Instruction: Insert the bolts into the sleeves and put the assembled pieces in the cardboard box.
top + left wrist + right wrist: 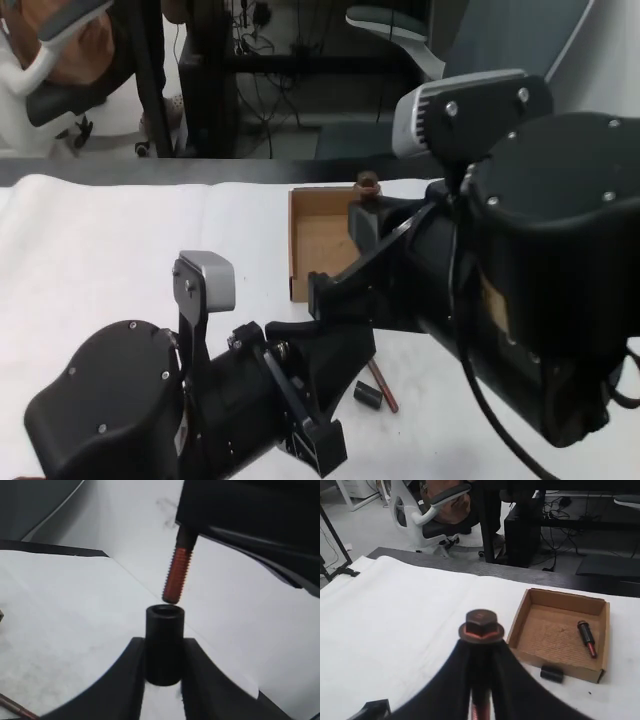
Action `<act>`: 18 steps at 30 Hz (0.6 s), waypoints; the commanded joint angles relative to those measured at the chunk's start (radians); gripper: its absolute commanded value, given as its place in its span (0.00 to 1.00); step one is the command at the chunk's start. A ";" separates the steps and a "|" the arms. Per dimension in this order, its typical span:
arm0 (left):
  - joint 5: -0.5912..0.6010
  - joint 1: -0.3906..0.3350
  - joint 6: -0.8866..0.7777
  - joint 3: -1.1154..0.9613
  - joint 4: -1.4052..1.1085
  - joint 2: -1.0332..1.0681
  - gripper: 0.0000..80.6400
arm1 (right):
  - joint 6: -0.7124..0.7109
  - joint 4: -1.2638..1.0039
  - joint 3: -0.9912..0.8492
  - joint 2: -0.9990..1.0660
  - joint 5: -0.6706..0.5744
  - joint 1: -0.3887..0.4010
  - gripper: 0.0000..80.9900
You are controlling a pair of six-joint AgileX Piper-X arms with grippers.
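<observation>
My left gripper [164, 652] is shut on a black sleeve [164, 635], held upright with its bore facing up. Just above that bore hangs the threaded tip of a copper-coloured bolt [175, 577], nearly touching the rim. My right gripper [481, 642] is shut on this bolt below its hex head [481, 625]. The cardboard box [300, 225] stands on the white cloth beyond the grippers and holds one assembled piece [586, 638]. In the high view both arms crowd the foreground and hide the held parts.
A loose black sleeve [368, 395] and a loose bolt [383, 388] lie on the cloth in front of the box. The same sleeve [552, 673] sits by the box's near wall. Open white cloth stretches to the left.
</observation>
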 commanded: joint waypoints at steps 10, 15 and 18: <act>0.011 0.002 0.044 0.000 -0.011 0.000 0.02 | 0.040 -0.013 -0.001 0.030 -0.040 0.010 0.01; 0.007 0.003 0.056 0.000 0.053 0.000 0.02 | -0.024 -0.013 -0.001 -0.002 -0.033 0.017 0.01; 0.007 0.003 0.086 0.000 0.106 0.000 0.02 | -0.026 -0.012 -0.001 -0.005 -0.033 0.017 0.01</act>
